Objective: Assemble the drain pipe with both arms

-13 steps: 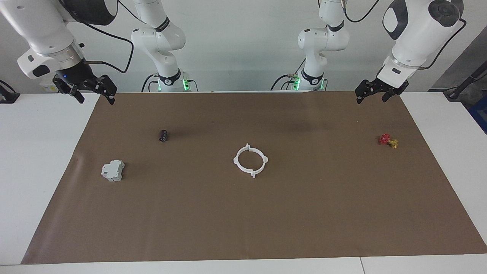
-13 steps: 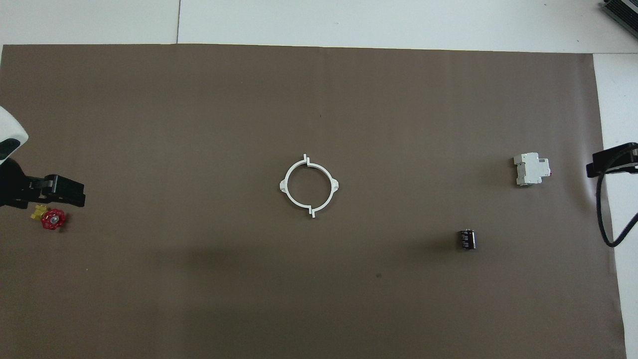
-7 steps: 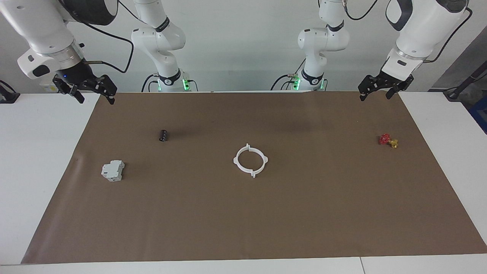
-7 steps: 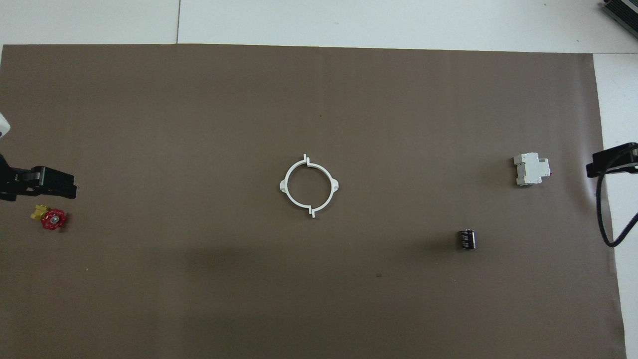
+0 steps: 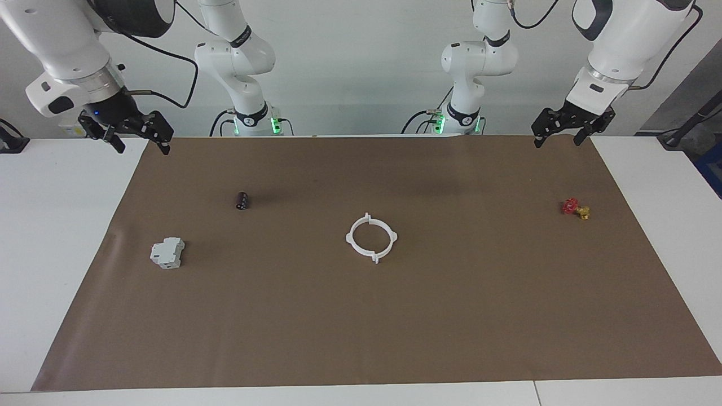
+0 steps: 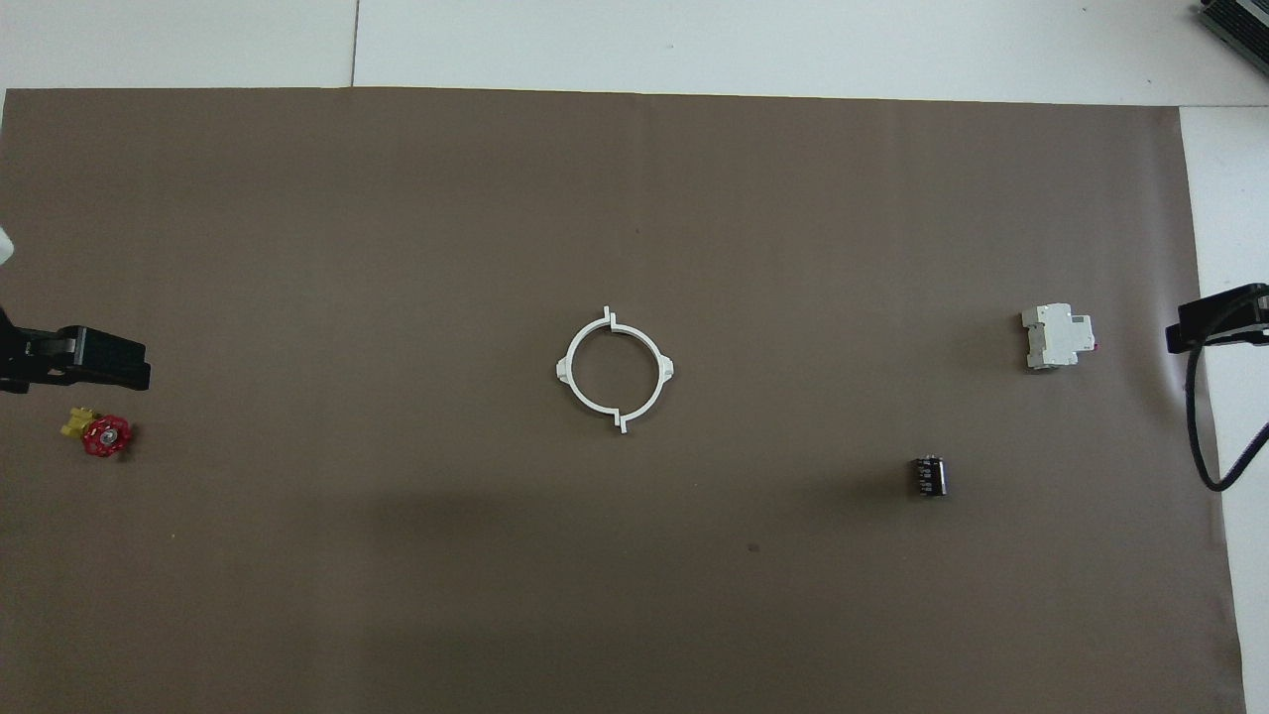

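Two thin white plastic half-rings of the drain pipe (image 5: 371,238) lying mid-desk, tabbed ends meeting as one closed ring; assembly judged done, nothing held. Left gripper (image 5: 573,127) and right gripper (image 5: 128,133) raised at their own desk ends, jaws apart and empty. Next move: none but retreat.

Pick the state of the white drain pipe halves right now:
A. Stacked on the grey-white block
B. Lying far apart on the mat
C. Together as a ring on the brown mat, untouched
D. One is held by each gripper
C: the drain pipe halves form one ring mid-mat, both grippers raised away.
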